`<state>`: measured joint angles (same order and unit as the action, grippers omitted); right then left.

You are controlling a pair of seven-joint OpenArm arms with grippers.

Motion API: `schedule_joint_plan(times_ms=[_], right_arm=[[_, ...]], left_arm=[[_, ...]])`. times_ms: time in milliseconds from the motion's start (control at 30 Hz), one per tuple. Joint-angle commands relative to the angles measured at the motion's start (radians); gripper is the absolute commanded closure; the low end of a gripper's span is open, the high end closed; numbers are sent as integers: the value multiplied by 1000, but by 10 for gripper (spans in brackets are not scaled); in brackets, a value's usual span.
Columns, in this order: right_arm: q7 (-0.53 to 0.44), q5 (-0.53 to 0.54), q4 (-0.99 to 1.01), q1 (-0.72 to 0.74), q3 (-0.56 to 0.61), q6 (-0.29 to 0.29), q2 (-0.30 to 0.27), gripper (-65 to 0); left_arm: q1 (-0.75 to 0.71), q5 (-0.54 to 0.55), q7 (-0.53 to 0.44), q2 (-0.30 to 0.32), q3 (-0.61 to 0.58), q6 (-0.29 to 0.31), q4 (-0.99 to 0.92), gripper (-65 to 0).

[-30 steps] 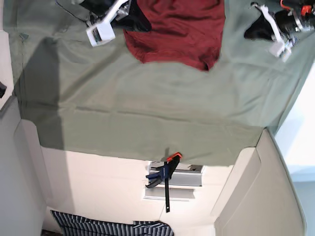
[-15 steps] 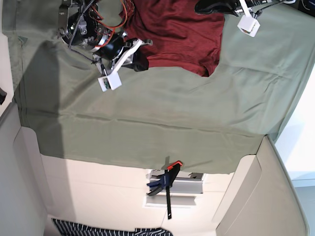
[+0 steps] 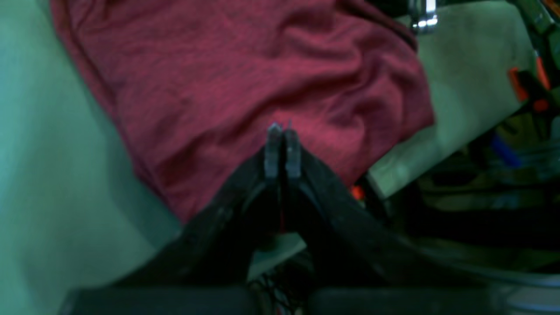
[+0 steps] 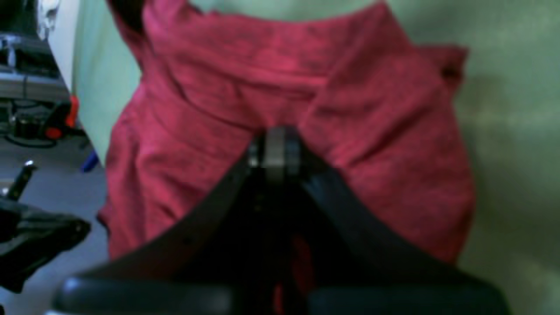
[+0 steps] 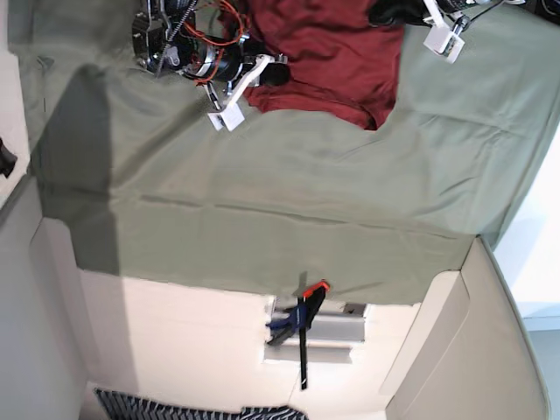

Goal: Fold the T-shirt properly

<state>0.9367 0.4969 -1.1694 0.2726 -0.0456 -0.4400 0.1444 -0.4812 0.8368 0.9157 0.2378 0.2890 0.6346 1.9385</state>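
Note:
The red T-shirt (image 5: 328,52) lies crumpled at the far edge of the green-covered table, also filling the left wrist view (image 3: 245,74) and the right wrist view (image 4: 284,87). My right gripper (image 5: 274,75) sits at the shirt's left edge in the base view. Its fingertips (image 4: 275,142) are pressed together over the red fabric. My left gripper (image 5: 387,14) is at the shirt's upper right edge, with jaws shut (image 3: 282,133) above wrinkled cloth. I cannot tell whether either pinches fabric.
A green cloth (image 5: 262,192) covers the table. Its far edge (image 3: 437,140) drops off to dark clutter and cables. A clamp (image 5: 302,319) grips the near edge over a metal bracket. A striped cloth (image 5: 166,408) lies at the bottom.
Both arms are at the shirt. The right gripper moved from the shirt's lower left corner up to its left edge, and the left gripper stays at the upper right edge.

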Motion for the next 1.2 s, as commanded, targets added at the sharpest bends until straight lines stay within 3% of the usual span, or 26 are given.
schedule_joint_plan(times_ms=[0, 100, 233, 567, 833, 1167], right_arm=[[-14, -47, 9, 18, 2, 9, 5, 0], [-24, -75, 13, 21, 2, 7, 5, 0], [-33, -115, 10, 41, 2, 8, 5, 0], [-47, -180, 10, 176, 2, 15, 5, 0], [-59, -128, 10, 193, 2, 13, 5, 0], [-116, -111, -120, 200, 2, 6, 6, 0]], left_arm=[[1, -13, -18, -4, 4, -32, 15, 0], [1, -87, -18, -24, 4, -103, -9, 0], [1, -136, 2, -24, 4, -153, -40, 0], [-1, -138, 27, -24, 4, -153, -40, 0], [-1, -138, 7, -24, 5, -153, -27, 0], [-1, -67, -41, -20, 114, -114, 227, 0]])
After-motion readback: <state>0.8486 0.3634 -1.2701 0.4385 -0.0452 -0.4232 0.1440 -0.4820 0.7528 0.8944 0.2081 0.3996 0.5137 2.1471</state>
